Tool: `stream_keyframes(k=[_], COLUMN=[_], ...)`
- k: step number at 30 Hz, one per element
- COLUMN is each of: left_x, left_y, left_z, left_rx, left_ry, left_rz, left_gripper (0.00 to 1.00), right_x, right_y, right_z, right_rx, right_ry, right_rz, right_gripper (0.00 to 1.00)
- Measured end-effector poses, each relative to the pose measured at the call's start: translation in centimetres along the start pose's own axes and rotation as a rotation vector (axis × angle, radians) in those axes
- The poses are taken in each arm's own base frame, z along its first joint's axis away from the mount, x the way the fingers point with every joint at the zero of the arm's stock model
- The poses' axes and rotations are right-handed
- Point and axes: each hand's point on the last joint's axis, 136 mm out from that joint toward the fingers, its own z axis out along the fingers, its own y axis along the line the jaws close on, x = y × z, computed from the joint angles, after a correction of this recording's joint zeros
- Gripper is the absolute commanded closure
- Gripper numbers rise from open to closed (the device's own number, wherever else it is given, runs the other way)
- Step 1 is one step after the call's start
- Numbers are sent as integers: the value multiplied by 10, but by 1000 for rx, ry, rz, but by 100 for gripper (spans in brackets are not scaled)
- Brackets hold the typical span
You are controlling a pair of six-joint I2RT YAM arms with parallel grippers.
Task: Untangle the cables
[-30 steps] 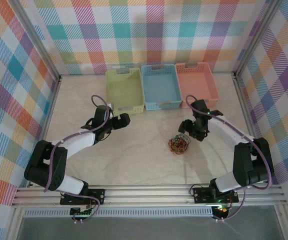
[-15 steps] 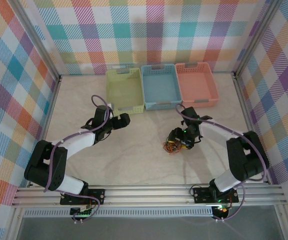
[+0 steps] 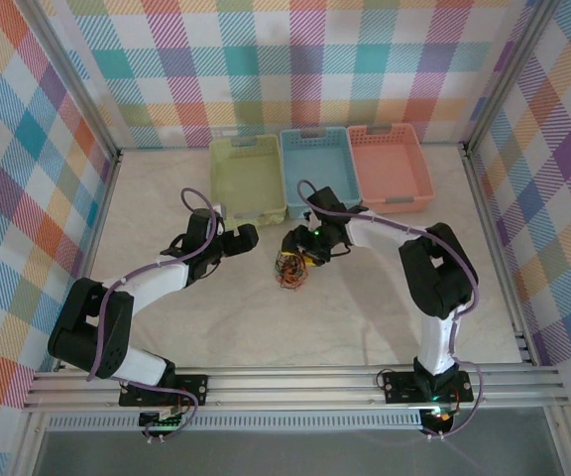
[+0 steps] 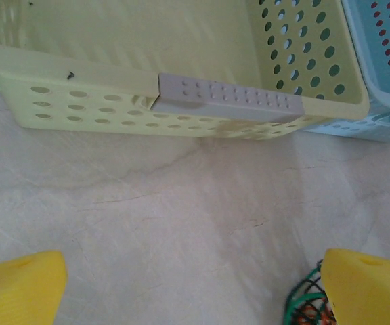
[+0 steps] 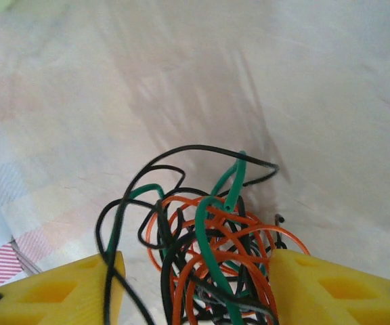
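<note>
Centre of the top view, just below the light-blue perforated plastic basket (image 3: 320, 207): the tangled knot of thin orange, black and green cables (image 3: 289, 271) is gripped in your right gripper (image 3: 298, 255), strands against both yellow fingers. Left gripper (image 3: 245, 238) gapes wide, empty, just beside. Step, as judged: presenting the knot. Next: set the knot down on the table and let go with the right.

Glossy thin cables (image 5: 215, 257), matt yellow plastic fingers (image 5: 46, 298), perforated plastic basket (image 4: 80, 101), smooth marbled tabletop (image 4: 181, 203)
</note>
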Motion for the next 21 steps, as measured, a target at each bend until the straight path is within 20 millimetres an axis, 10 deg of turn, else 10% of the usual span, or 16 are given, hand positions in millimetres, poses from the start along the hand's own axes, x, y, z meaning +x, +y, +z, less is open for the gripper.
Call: stream_keyframes(k=[7,14,21], left_x=[4,18,18], left_y=[-4,-13,-32], left_z=[3,16,18], left_rx=[29,100,208], left_ry=[18,83,96], left_rz=[0,-2,-5], left_gripper=[4,7,11], right_x=[-26,-54,-34], right_y=[17,-24,-48], right_z=[-29,-93,-72], right_rx=[-22,-31,-31], right_ry=[-106,-367,-385], right_rz=[-142,-248,-396], right_gripper=[44,47,51])
